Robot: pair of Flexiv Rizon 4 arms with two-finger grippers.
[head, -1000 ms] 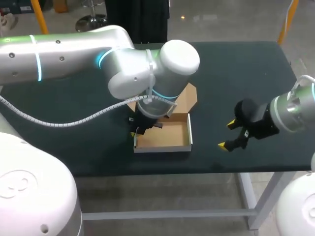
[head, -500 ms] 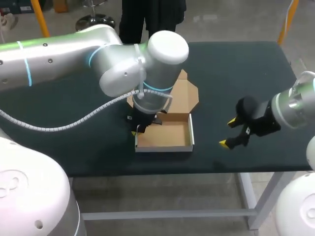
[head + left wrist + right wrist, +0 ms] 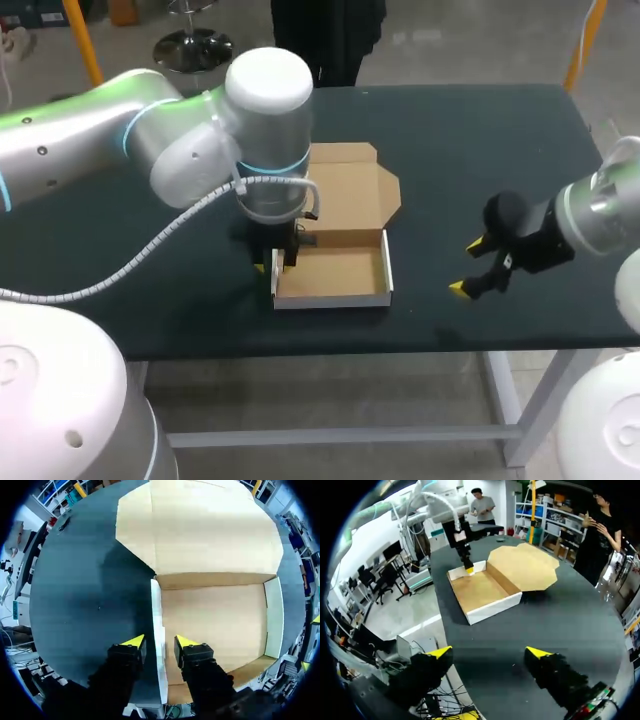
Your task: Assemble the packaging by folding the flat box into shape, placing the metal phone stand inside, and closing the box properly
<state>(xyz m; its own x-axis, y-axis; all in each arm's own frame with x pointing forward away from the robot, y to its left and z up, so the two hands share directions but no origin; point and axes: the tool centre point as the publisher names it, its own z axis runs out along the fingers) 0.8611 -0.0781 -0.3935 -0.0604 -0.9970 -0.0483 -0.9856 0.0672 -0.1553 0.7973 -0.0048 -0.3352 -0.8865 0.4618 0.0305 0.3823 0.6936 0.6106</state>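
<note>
Looking at a box (image 3: 330, 301) already folded into a tray, lid (image 3: 350, 190) lying flat open off its back edge. Got the left gripper (image 3: 159, 642) straddling the box's left wall (image 3: 156, 610): 1 yellow tip outside the box, 1 inside, spread apart with what looks like a sliver of gap on both sides, so no longer pinching. Worth noting the wall's long axis running straight ahead between the 2 tips, front to back of the box, and the tips are opening, having just let go of it. Found the right gripper (image 3: 468, 268) well off the box's right side, over the table (image 3: 480, 150), tips also wide apart and holding nothing. Clearly the farther of the 2 arms. Can't spot the metal phone stand anywhere near the box.
</note>
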